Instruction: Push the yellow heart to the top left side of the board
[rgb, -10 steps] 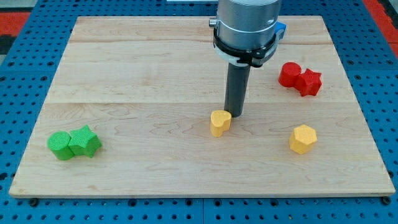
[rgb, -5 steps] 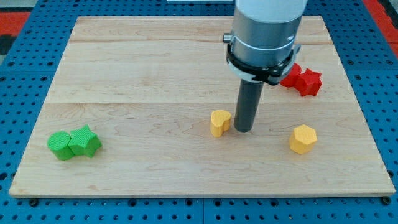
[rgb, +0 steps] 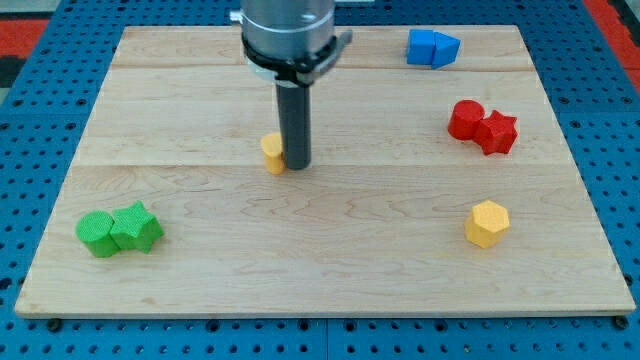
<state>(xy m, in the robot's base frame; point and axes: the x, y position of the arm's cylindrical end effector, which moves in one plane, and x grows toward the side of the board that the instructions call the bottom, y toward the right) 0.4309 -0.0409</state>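
The yellow heart (rgb: 272, 152) lies on the wooden board (rgb: 200, 90), left of the board's middle and a little above it. My tip (rgb: 297, 164) stands right against the heart's right side, touching it. The rod hides part of the heart's right edge. The arm's grey body comes down from the view's top above the rod.
Two green blocks (rgb: 118, 231) sit together at the lower left. A yellow hexagon (rgb: 488, 223) lies at the lower right. Two red blocks (rgb: 482, 126) touch at the right. Blue blocks (rgb: 432, 47) sit at the top right.
My tip went round to the heart's right side and pushed it up and to the left, from the board's middle to left of centre. The blue blocks are now uncovered.
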